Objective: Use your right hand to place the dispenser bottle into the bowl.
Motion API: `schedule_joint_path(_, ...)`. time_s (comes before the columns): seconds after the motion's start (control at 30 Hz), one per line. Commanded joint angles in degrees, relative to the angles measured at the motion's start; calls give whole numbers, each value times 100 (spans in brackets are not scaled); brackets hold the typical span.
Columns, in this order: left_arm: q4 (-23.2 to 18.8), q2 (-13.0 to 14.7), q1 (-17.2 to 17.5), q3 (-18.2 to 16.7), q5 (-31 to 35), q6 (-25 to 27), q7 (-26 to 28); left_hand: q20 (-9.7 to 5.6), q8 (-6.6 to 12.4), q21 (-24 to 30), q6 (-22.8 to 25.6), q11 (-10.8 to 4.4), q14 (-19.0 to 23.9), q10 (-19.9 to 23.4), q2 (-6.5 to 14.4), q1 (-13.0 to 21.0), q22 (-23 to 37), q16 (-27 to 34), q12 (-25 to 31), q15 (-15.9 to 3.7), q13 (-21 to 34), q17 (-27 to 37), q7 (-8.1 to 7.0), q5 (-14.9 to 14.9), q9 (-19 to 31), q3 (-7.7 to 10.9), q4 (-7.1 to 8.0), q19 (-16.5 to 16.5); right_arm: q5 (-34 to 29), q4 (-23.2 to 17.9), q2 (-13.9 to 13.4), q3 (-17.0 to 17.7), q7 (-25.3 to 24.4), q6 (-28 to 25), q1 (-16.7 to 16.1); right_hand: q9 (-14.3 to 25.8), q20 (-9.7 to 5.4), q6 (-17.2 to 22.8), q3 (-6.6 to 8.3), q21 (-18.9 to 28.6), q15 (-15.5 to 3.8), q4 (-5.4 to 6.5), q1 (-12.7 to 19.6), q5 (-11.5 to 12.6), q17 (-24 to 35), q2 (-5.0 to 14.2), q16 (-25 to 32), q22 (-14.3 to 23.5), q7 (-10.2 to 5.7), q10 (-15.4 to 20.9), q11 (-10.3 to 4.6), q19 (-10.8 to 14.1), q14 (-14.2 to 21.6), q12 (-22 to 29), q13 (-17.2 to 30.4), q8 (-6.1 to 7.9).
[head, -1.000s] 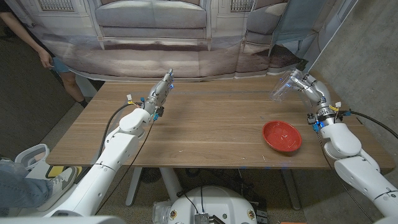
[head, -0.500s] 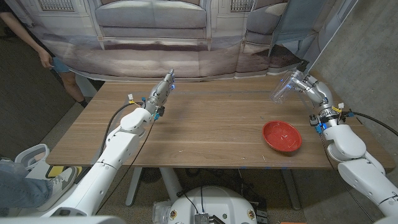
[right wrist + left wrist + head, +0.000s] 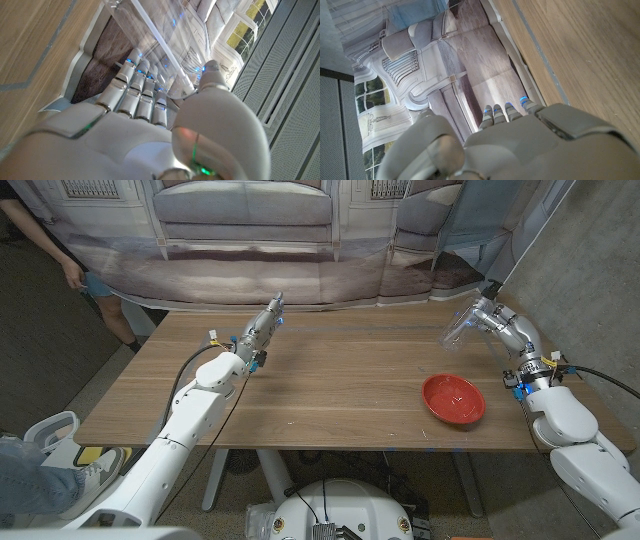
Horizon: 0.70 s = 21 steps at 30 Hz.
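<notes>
Clear plastic, the bottle [image 3: 458,327] is gripped by the right hand [image 3: 487,316] above the wooden bench [image 3: 330,395], beyond the red bowl [image 3: 453,399]. The left hand [image 3: 268,316] is held out, fingers straight and together, empty. In the right wrist view, fingers [image 3: 138,90] are wrapped around the bottle [image 3: 155,37].

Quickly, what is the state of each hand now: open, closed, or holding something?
Left hand: holds nothing, fingers straight and close together.
Right hand: holds the clear dispenser bottle, lifted above the table.
</notes>
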Motion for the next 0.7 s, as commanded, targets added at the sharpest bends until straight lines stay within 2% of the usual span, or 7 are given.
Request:
schedule_joint_path(0.03,-46,-62,-19,34,-5,101,-7,5,-16,-6,-6,27,22,1,66,28,18,1,7,21,23,12,16,-23,22,-23,16,2,-39,-113,63,155,168,131,-178,17,-353,443,120,33,-480,100,403,-13,7,467,-17,10,-389,296,-233,36,44,29,11,27)
schedule_joint_path(0.57,-438,22,164,-72,12,378,161,3,-18,-8,-10,27,20,-1,77,36,18,0,7,26,23,12,18,-26,23,-36,16,-3,-224,-361,113,431,353,187,-486,19,-343,500,125,28,-474,101,410,-32,10,470,-32,8,-379,293,-268,25,48,16,15,30)
schedule_joint_path(0.7,-497,28,179,-75,24,403,189,3,-19,-8,-13,24,18,-4,78,37,18,0,6,31,23,12,17,-27,23,-39,16,-3,-181,-397,64,502,524,186,-555,19,-338,521,131,26,-480,99,419,-34,10,477,-31,7,-379,311,-257,20,63,20,16,32)
